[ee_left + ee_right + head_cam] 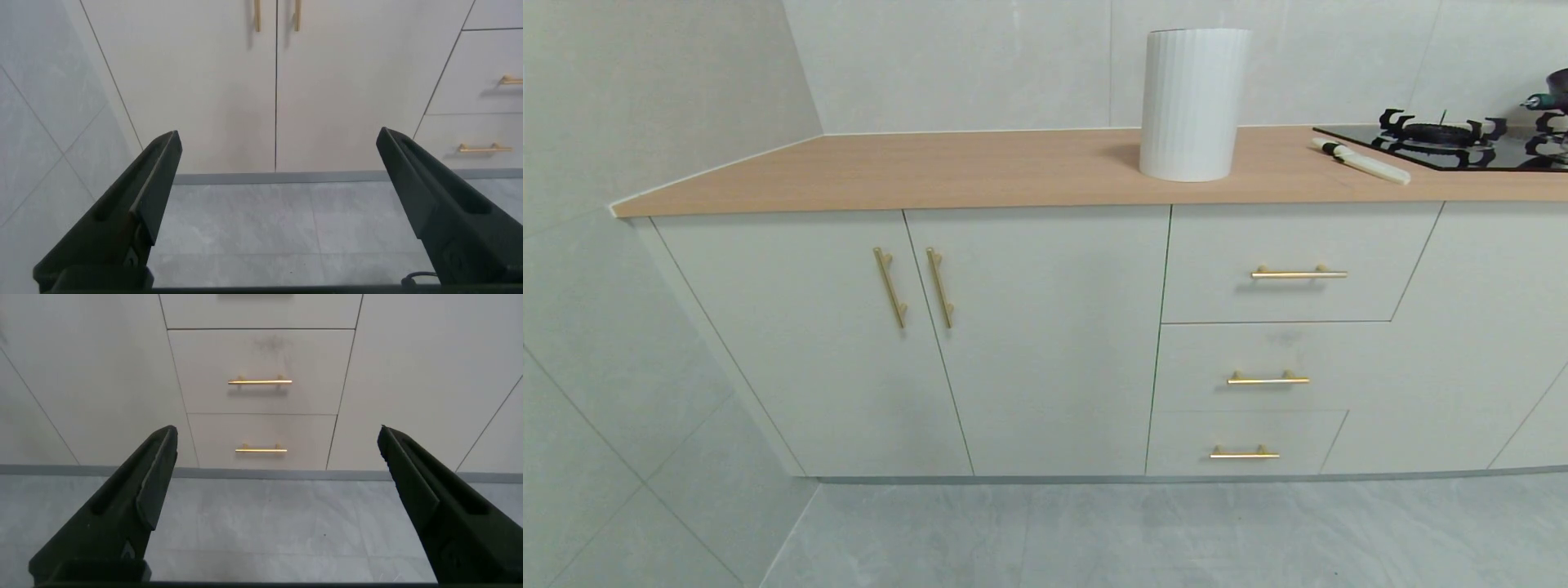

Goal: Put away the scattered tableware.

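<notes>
The wooden countertop (931,171) is carrying a white ribbed canister (1192,102) and, beside the hob (1445,147), a pale knife (1360,161). Well below it, both claws are hanging wide open and empty: the left gripper (278,139) facing the cabinet doors (343,82), the right gripper (278,433) the drawers (261,363)

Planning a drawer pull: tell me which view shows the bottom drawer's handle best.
Right wrist view: the bottom drawer's handle sits whole and head-on. The head view shows it small, from above; the left wrist view catches it obliquely.
</notes>
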### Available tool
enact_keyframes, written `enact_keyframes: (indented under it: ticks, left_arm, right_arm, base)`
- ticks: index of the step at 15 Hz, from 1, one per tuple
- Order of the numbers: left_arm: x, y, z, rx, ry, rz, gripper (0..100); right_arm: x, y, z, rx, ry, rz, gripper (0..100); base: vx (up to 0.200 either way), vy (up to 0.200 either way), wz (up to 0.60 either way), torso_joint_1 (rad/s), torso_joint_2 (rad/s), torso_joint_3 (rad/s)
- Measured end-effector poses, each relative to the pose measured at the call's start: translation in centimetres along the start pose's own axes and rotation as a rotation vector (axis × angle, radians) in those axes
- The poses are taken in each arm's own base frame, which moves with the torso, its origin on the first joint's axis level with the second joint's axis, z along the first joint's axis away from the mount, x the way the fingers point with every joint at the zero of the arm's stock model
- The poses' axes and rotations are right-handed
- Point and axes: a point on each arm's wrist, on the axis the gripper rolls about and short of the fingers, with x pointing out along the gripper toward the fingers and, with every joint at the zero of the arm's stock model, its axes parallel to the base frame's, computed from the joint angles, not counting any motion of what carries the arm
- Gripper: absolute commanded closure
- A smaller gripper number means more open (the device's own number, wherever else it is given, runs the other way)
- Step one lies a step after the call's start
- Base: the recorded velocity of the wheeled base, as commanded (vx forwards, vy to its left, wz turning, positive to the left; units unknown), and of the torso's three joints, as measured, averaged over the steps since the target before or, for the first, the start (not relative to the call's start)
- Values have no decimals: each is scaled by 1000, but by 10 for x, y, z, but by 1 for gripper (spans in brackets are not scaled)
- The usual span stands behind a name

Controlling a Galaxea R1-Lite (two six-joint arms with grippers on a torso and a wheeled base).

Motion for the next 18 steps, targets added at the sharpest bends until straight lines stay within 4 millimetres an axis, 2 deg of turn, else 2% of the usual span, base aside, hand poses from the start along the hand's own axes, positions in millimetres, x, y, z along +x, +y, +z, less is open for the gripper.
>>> enact_keyframes:
  ticks: [4,18]
  left_arm:
    - [0,0,0,8,0,-2,0]
    - [0,0,0,4,1,-4,0]
  right_arm:
    - [0,0,0,2,2,0,0]
    - [0,0,0,0,3,3,0]
  base:
    - [0,0,0,0,0,0]
    - [200,0,0,3,1,3]
